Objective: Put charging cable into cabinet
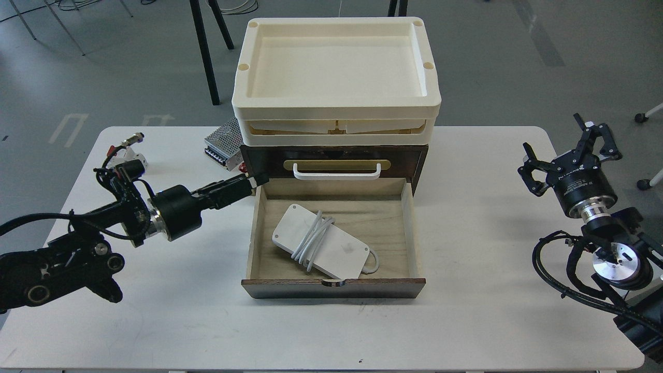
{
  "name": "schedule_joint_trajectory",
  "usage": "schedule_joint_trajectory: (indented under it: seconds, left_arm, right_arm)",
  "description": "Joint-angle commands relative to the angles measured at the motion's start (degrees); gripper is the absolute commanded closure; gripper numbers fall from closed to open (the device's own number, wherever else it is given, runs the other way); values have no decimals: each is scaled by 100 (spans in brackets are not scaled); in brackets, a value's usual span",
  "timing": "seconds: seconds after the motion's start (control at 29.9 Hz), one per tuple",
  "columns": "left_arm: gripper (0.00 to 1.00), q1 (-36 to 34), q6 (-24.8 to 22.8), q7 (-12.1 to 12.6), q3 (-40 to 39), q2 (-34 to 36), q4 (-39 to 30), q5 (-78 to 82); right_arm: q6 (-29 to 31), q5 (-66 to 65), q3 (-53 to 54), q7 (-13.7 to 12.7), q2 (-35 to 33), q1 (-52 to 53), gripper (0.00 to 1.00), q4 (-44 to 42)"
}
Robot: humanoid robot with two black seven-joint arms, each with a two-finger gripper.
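The charging cable [339,248], a flat white brick with white cord wound around its middle, lies flat inside the open pale wood drawer [409,228] of the dark brown cabinet [414,158]. Nothing holds it. My left gripper [256,184] is left of the drawer, beside its back left corner, fingers slightly apart and empty. My right gripper [562,147] hangs open and empty over the table's right side, far from the cabinet.
Cream trays [336,67] are stacked on the cabinet. A perforated metal power-supply box [222,139] sits behind the cabinet's left side. A white circuit breaker [139,158] with a red switch is partly hidden behind my left arm at the back left.
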Motion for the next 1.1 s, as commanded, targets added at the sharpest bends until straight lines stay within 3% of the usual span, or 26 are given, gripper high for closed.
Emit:
schedule_joint_trajectory:
  seconds: [0.0, 0.23, 0.5, 0.7, 0.9, 1.07]
  left_arm:
    - [14, 338, -265, 0, -597, 464, -26, -330]
    - [13, 506, -398, 0, -941, 940, 123, -2252]
    - [13, 505, -407, 0, -1283, 896, 1054, -4847]
    - [13, 497, -494, 0, -1371, 142, 2011, -5253]
    - [13, 462, -1064, 0, -1687, -773, 3145, -5402]
    - [13, 470, -1470, 0, -1855, -941, 3446, -5429]
  right_arm:
    - [-1, 0, -3, 0, 0, 0, 1, 0]
    - [-1, 0, -2, 0, 0, 9, 1, -9]
    - [-1, 0, -11, 0, 17, 17, 1, 26]
    - [-1, 0, -11, 0, 17, 17, 1, 35]
    - [34, 8, 6, 0, 17, 17, 1, 26]
    - [17, 8, 24, 0, 17, 26, 1, 18]
